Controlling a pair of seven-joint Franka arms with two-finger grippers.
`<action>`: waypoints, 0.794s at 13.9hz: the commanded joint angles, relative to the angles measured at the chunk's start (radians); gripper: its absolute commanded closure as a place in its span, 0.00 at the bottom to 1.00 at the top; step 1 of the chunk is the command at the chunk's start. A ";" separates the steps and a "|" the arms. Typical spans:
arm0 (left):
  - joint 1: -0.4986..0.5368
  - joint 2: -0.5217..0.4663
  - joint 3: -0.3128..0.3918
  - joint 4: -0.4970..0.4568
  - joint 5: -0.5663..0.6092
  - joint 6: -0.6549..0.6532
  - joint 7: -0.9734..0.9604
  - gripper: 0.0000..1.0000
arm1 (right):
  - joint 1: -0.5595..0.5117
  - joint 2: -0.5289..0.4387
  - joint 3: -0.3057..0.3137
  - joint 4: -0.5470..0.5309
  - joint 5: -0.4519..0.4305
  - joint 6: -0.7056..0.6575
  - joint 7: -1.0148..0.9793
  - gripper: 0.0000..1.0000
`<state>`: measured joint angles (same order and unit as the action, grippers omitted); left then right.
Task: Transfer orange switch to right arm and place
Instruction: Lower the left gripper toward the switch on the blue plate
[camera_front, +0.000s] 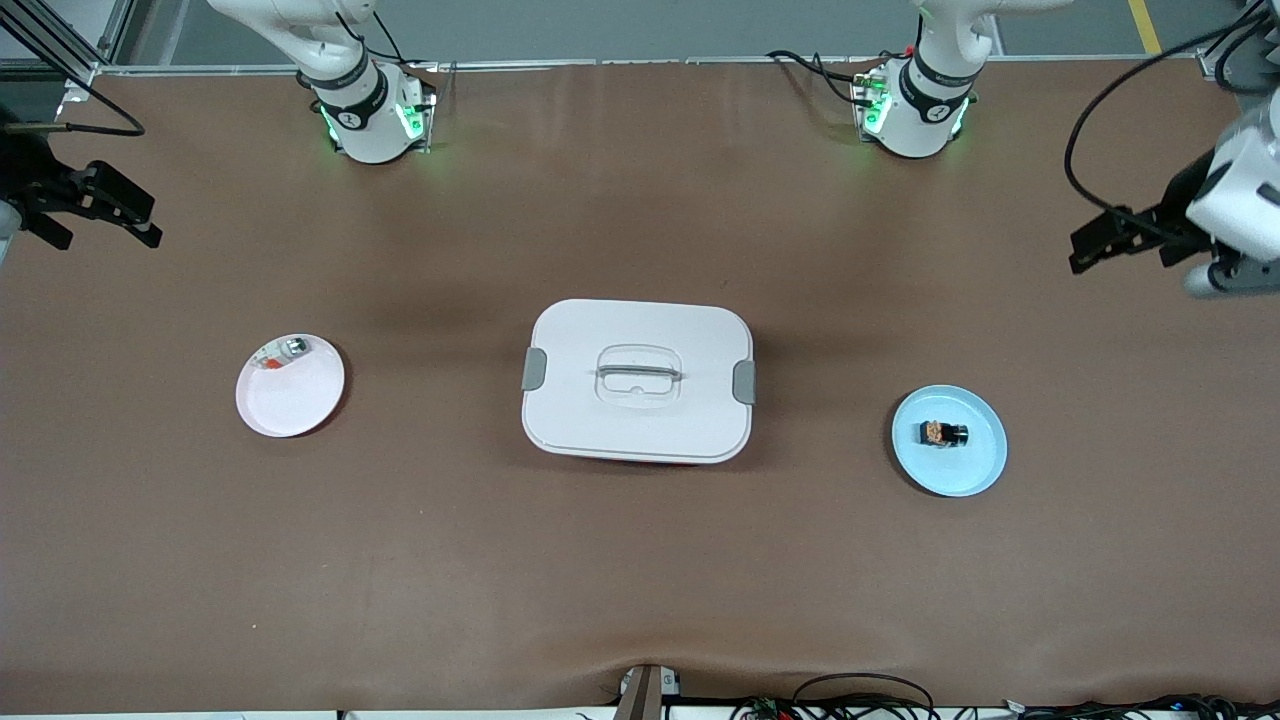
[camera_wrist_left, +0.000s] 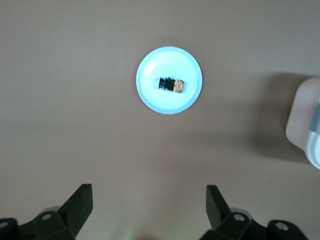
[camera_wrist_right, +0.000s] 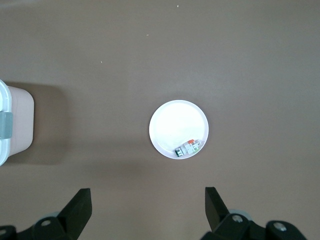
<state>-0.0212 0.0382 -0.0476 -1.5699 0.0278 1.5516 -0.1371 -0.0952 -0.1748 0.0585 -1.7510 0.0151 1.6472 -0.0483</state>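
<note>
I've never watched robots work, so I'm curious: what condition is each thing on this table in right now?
orange switch: lying on the blue plate, untouched.
blue plate: flat on the table, toward the left arm's end.
white plate: flat, a small silvery piece at its rim.
white box: lid on, side latches down.
left hand: open, empty, high over the table.
right hand: open, empty, high over the table.

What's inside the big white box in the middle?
You can't see inside. The white box has its lid on, clipped at both ends, so anything inside is covered. Nothing sits on the lid, just its handle.
</note>
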 joint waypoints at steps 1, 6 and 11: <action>0.000 0.064 0.000 -0.004 0.026 0.070 0.008 0.00 | -0.009 0.004 0.009 0.011 -0.003 0.000 -0.008 0.00; 0.007 0.075 0.000 -0.235 0.026 0.377 0.008 0.00 | -0.009 0.003 0.009 0.018 -0.006 -0.001 -0.010 0.00; 0.007 0.187 0.000 -0.318 0.047 0.560 0.007 0.00 | -0.009 0.003 0.009 0.018 -0.007 -0.001 -0.010 0.00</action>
<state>-0.0146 0.1790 -0.0464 -1.8809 0.0513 2.0665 -0.1367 -0.0953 -0.1748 0.0588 -1.7470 0.0151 1.6480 -0.0484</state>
